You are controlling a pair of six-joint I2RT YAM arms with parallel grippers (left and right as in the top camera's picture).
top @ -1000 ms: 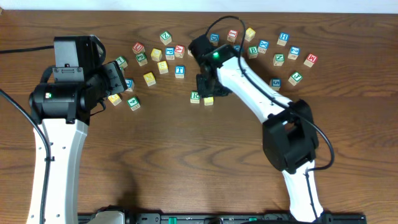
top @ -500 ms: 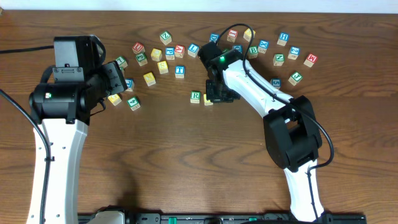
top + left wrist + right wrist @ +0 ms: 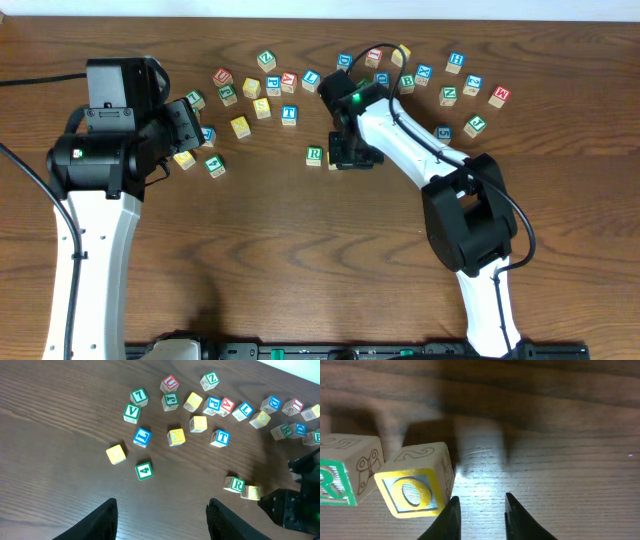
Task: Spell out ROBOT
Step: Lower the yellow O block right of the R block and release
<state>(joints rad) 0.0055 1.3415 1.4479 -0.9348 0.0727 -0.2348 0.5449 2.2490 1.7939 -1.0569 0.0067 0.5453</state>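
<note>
Now, near the centre of your overhead view, the R cube (image 3: 314, 154) and yellow O cube (image 3: 415, 492) sit side by side, starting the word; your right gripper (image 3: 480, 517) hovers just beside the O, fingers parted and empty, while your left gripper (image 3: 162, 520) hangs spread wide, holding nothing

The left black two-finger tool (image 3: 162, 510) is held high, spread wide; the right black two-finger tool (image 3: 480, 510) is held low, narrowly parted, empty.
</note>
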